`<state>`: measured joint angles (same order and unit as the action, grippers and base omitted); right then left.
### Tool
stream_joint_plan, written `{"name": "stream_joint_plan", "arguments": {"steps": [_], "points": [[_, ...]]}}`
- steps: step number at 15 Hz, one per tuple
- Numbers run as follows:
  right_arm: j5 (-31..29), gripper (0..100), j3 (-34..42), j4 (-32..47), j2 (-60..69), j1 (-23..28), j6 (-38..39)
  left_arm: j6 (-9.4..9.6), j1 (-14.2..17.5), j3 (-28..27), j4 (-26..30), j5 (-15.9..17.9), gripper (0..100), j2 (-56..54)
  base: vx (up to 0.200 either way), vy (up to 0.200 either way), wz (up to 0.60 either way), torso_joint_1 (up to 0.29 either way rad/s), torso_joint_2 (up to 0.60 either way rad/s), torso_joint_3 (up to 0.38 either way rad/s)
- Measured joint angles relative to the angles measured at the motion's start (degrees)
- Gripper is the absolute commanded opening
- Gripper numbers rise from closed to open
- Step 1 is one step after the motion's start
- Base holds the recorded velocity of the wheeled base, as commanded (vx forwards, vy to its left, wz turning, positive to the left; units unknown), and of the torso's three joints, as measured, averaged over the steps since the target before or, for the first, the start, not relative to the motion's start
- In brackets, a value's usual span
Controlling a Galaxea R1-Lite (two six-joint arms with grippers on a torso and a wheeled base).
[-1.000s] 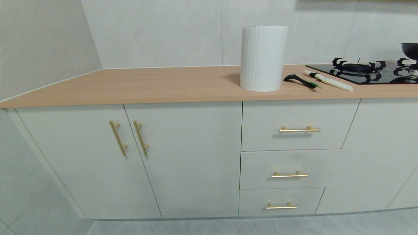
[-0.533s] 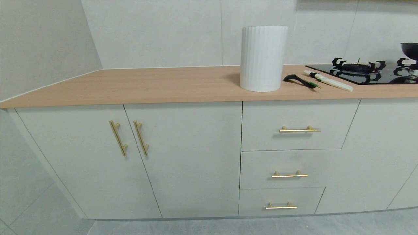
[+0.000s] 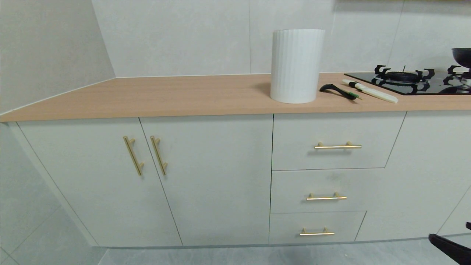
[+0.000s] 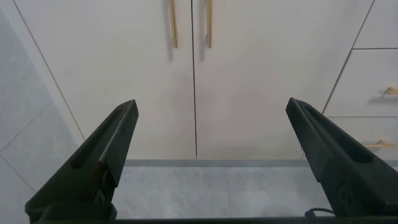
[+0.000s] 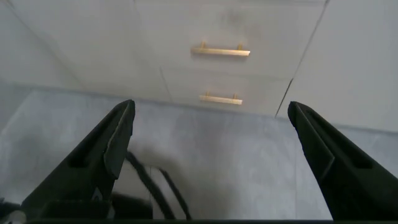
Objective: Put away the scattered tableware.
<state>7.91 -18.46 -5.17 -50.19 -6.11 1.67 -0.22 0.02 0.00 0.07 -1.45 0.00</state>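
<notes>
The left gripper, wide open and empty, faces cupboard doors. The right gripper, open and empty too, faces drawers.

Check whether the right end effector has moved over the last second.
Yes. The black right end effector has come into the head view's lower right corner, right of the bottom drawer's brass bar handle; earlier only floor showed there.

Wooden worktop runs along the wall. A tall white ribbed canister stands upright near the front edge, a black-handled utensil lies just beside it, then a long cream utensil, flat, by the black hob.
</notes>
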Motion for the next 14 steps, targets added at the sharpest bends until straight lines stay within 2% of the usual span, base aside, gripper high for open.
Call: {"name": "stream_joint_plan", "arguments": {"steps": [5,9,14], "points": [[-1.4,100,-5.2,-19.3,-33.4,-1.7,-1.4,-0.02,0.0,0.0,0.0,0.0,100,0.0,0.0,0.0,0.0,0.0,0.0,0.0],[-4.5,100,-12.8,-32.9,-58.3,-3.0,-1.8,-0.02,0.0,0.0,0.0,0.0,100,0.0,0.0,0.0,0.0,0.0,0.0,0.0],[-7.5,100,-25.0,-42.1,-78.4,-3.4,-1.4,-0.02,0.0,0.0,0.0,0.0,100,0.0,0.0,0.0,0.0,0.0,0.0,0.0]]}}
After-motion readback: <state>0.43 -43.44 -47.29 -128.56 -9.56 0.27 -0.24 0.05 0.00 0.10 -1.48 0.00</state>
